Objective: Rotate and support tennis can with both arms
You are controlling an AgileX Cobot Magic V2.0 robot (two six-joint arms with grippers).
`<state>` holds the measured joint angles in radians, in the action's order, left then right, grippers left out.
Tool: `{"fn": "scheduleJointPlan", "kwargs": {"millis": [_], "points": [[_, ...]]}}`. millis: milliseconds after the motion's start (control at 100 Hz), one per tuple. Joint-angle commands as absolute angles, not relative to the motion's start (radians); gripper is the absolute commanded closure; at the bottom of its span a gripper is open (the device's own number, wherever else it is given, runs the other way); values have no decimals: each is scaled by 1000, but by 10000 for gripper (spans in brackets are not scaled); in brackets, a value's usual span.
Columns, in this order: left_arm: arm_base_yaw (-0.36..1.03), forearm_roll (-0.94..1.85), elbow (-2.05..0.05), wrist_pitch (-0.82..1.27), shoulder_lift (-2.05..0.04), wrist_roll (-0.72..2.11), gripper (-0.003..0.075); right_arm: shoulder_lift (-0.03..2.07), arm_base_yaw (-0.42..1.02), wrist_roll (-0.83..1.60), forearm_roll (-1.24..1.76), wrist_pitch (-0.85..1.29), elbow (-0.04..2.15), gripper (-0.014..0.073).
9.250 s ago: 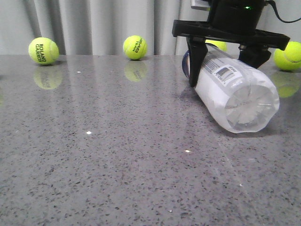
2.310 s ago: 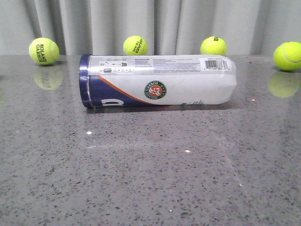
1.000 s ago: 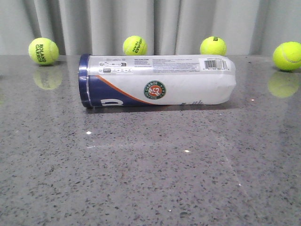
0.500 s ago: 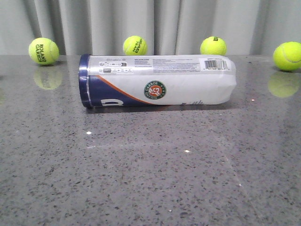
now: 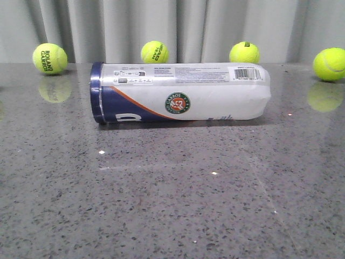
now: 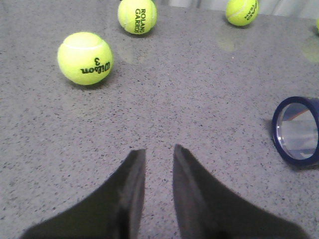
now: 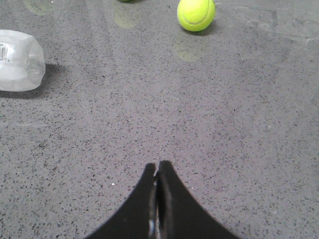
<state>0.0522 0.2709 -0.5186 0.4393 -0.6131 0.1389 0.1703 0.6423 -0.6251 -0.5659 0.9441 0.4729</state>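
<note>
The tennis can (image 5: 180, 93) lies on its side across the grey table, navy rim to the left, clear closed end to the right, logo facing me. No arm shows in the front view. In the left wrist view my left gripper (image 6: 158, 149) is open and empty over bare table, and the can's navy rim (image 6: 297, 131) lies well off to one side. In the right wrist view my right gripper (image 7: 157, 167) is shut and empty, and the can's clear end (image 7: 20, 67) lies far from it.
Several yellow-green tennis balls stand along the table's back edge before a grey curtain (image 5: 50, 58) (image 5: 154, 53) (image 5: 244, 52) (image 5: 329, 63). One Wilson ball (image 6: 85, 58) lies near the left gripper. One ball (image 7: 196, 14) lies ahead of the right gripper.
Long ago a gripper held the can pointing toward me at the right. Since then it has let go and left the view; the can lies crosswise and has stayed still over the last seconds.
</note>
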Motion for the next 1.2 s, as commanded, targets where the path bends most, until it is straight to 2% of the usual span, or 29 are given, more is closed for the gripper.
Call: {"fn": "scheduleJointPlan", "kwargs": {"millis": [0,70,120,260,530,970,1190], "points": [[78,344,-571,351,-662,160,325,183,642,-625,-620,889,498,661],[95,411,-587,356,-703,160,219,183,642,-625,-620,889,498,661],[104,462,-600,370,-735,160,194,183,642,-625,-620,889,498,661],[127,593,-656,464,-846,225,209,183,642,-625,-620,889,498,661],[131,1041,-773,616,-1052,628,227,183,642,-625,-620,889,498,661],[131,1140,-931,854,-1403,760,227,183,642,-625,-620,889,498,661],[131,1300,-977,982,-1511,884,227,183,642,-625,-620,889,498,661]]}}
